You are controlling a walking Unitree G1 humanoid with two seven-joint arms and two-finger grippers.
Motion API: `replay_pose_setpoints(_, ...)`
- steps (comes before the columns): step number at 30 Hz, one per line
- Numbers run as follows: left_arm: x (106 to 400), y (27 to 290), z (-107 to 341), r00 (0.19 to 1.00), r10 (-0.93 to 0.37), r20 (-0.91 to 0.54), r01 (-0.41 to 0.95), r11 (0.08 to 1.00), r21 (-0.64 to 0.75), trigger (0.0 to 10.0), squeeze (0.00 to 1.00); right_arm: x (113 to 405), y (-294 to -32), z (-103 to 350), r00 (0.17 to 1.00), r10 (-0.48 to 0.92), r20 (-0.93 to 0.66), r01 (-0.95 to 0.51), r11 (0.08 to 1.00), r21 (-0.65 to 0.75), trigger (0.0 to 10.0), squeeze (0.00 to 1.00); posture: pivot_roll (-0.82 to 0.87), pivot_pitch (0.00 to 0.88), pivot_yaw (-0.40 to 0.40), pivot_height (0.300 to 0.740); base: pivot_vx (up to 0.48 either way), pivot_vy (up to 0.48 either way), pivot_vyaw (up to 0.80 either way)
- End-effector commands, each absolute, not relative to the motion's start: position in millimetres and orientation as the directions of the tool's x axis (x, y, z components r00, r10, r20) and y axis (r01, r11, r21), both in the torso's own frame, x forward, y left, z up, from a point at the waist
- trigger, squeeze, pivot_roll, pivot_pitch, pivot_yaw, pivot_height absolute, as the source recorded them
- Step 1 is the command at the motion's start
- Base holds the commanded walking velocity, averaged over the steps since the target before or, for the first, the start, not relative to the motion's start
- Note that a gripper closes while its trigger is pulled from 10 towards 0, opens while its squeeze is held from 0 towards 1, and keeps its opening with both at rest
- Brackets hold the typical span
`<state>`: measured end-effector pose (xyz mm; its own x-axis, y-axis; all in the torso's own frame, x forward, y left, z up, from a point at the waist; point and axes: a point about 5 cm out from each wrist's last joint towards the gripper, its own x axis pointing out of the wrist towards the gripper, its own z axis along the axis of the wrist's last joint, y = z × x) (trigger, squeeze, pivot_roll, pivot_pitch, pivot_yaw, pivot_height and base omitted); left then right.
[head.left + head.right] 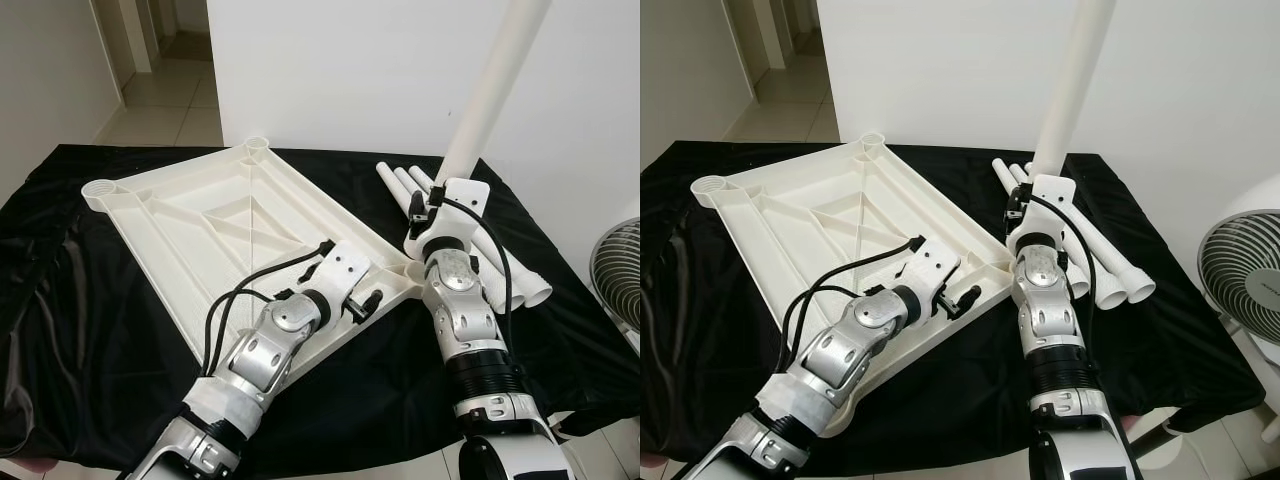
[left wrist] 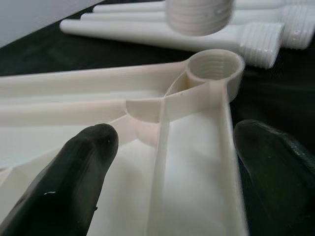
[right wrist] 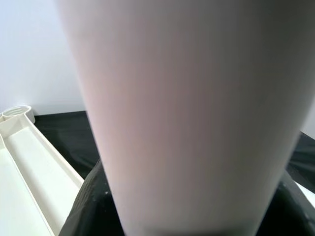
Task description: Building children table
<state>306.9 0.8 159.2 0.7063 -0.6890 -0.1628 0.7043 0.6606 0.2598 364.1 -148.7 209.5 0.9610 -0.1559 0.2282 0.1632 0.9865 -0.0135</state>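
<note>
A black-draped desk (image 1: 90, 330) carries it all. On it lies the white tabletop (image 1: 215, 235), underside up, ribs showing. The right gripper (image 1: 445, 200) has its jaws clamped round one white leg (image 1: 490, 90), holding it upright just above the near corner socket (image 2: 215, 66). Three spare legs (image 1: 500, 255) lie side by side just beyond. The left gripper (image 2: 172, 172) has its jaws wide apart, straddling the tabletop's rim near that socket, gripping nothing.
</note>
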Motion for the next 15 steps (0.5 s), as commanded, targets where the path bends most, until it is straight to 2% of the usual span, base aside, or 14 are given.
replay_pose_setpoints(1,296.8,-9.3,151.8,0.609,-0.769,-0.197,0.789,0.560,0.252,10.0,0.00,365.7,-149.6,216.0,0.955,-0.165,0.248,0.170,0.985,-0.001,10.0,0.00,0.04,0.023,-0.018,0.740,0.000,0.000,0.00)
replay_pose_setpoints(15,289.2,-25.5,146.6,0.550,-0.804,-0.226,0.830,0.495,0.258,10.0,0.00,365.6,-150.3,216.7,0.953,-0.170,0.250,0.176,0.984,-0.004,10.0,0.00,0.04,0.031,-0.016,0.740,0.000,0.000,0.00)
